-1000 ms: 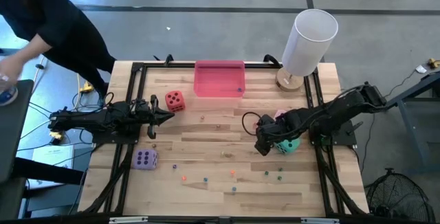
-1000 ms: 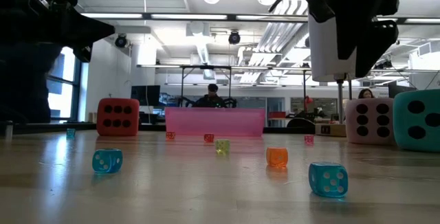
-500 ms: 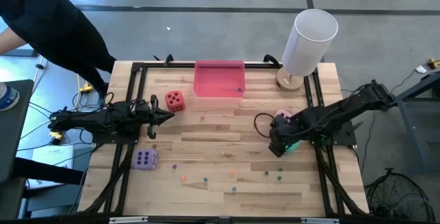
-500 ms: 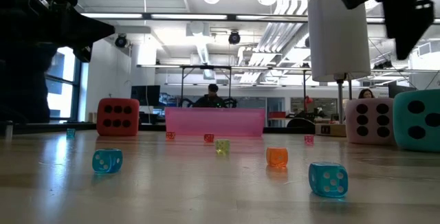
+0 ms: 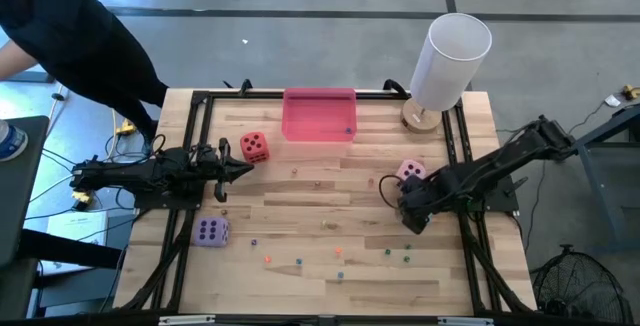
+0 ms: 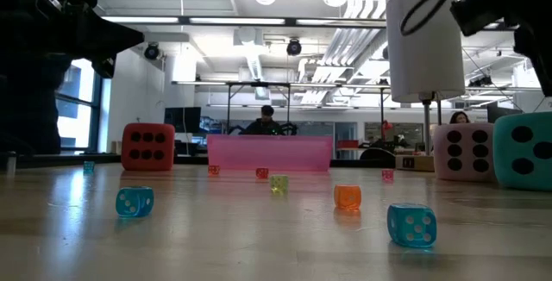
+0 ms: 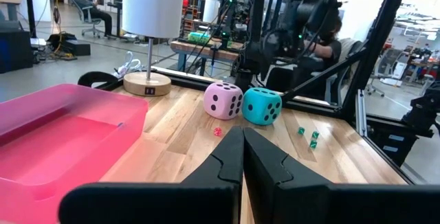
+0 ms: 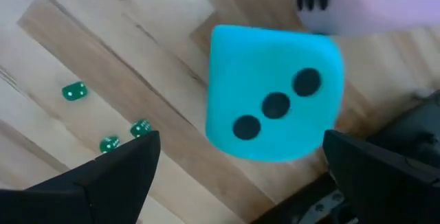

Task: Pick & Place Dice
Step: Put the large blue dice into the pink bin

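The right end effector (image 8: 234, 165) is fully open above the teal die (image 8: 273, 103), one finger on each side, not touching it. The teal die rests on the bench (image 5: 300, 236) beside the pink die (image 5: 410, 170). The left end effector (image 5: 243, 168) is closed and empty, near the red die (image 5: 254, 147). The purple die (image 5: 211, 231) lies near the bench's left side.

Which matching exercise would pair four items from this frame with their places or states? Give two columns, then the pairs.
1 red die
2 purple die
3 teal die
4 left gripper

A between the right gripper's open fingers
B shut, holding nothing
C beside the left gripper's tip
D near the table's front-left

Pairs: 1-C, 2-D, 3-A, 4-B
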You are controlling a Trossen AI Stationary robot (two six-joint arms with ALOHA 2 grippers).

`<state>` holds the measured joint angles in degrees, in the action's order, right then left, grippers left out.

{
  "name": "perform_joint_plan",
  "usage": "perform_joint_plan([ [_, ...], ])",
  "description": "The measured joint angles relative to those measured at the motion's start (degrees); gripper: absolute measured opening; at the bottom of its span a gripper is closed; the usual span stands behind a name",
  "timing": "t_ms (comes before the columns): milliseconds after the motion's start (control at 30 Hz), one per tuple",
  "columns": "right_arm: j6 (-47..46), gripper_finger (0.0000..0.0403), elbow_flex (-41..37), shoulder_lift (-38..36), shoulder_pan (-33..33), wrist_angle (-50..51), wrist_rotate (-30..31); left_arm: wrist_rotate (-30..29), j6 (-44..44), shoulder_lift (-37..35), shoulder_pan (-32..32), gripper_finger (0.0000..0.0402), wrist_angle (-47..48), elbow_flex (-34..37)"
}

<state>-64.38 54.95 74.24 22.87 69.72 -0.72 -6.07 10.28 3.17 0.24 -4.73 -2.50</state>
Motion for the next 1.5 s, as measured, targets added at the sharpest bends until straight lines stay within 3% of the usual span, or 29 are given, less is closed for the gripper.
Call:
perform_joint_plan([
  [867, 4.3, 0.0400, -4.1, -1.5, -3.2, -0.1, 3.4, 0.0, 0.0, 0.0, 0.0, 0.0000, 0.0, 0.0],
  [1500, 7.4, 0.0400, -15.4, -1.5, -7.2, -14.7, -1.7, 0.0, 0.0, 0.0, 0.0, 0.0000, 0.0, 0.0],
])
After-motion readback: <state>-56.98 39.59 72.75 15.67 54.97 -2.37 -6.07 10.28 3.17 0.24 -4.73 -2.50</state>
